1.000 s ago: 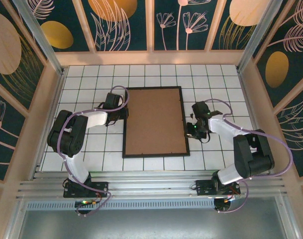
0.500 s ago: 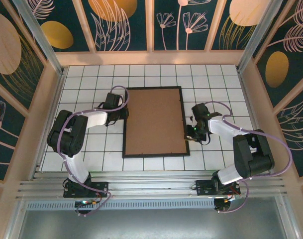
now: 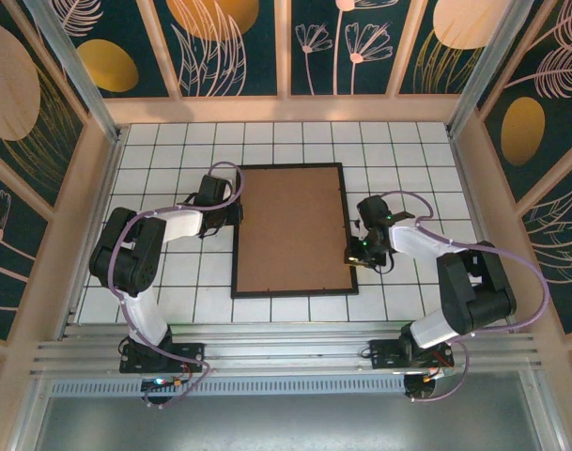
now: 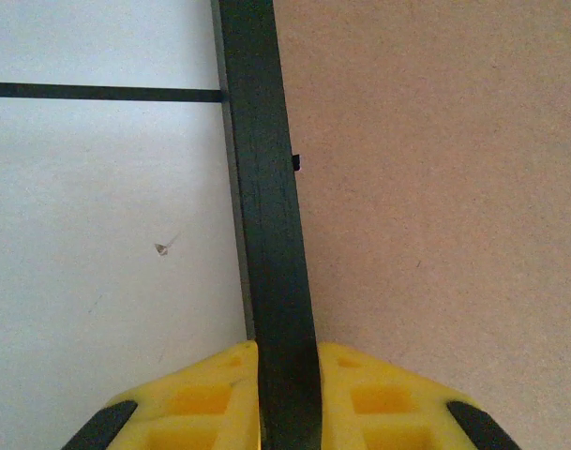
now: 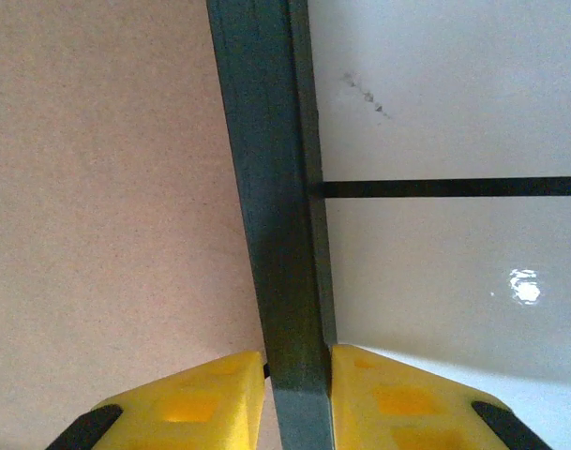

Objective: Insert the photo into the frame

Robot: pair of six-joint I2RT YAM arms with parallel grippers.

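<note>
The thin black frame lies flat on the tiled table with a brown backing board filling it. The photo is hidden. My left gripper is at the frame's left rail; in the left wrist view the black rail runs between the yellow fingers, and the gripper is shut on it. My right gripper is at the right rail. In the right wrist view that rail passes between its yellow fingers, gripper not yet shut on it.
White tiles with dark grout surround the frame on all sides. Wooden walls with patterned panels close in the table at the back and at both sides. A metal rail carrying both arm bases runs along the near edge.
My right gripper has shifted slightly left, closing in on the frame's right rail. The left arm and the frame have not moved.
</note>
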